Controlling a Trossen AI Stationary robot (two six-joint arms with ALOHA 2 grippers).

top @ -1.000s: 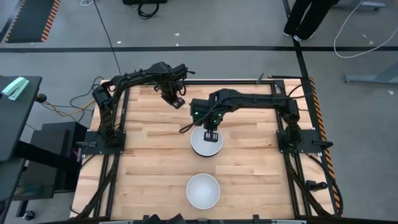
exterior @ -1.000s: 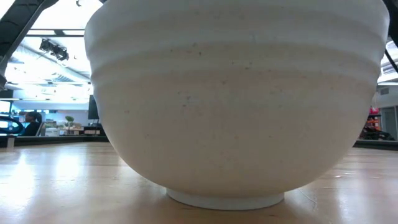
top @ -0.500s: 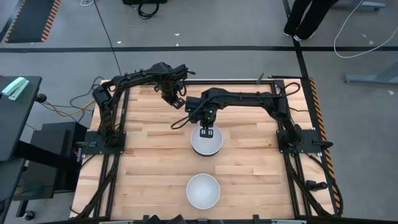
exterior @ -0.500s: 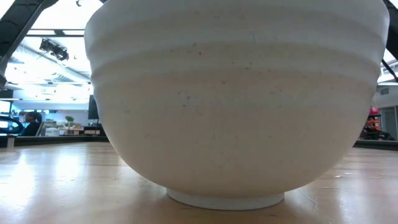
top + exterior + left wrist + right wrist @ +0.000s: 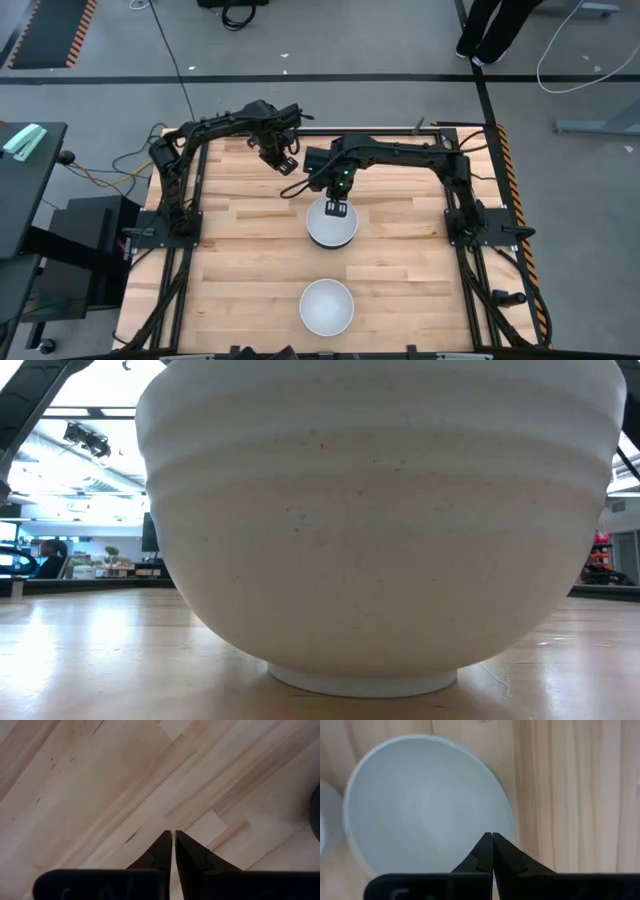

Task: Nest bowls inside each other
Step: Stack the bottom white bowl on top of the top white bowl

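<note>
On the pale butcher-block table (image 5: 240, 270), two white bowls (image 5: 331, 226) apart.

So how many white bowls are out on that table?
2. One white bowl sits mid-table under the right pincer; the other sits near the front edge. Any nested inside would be visible.

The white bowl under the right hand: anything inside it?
The white bowl looks empty in the right wrist view. The shut right hand covers a small patch near its rim; nothing is visible there.
</note>
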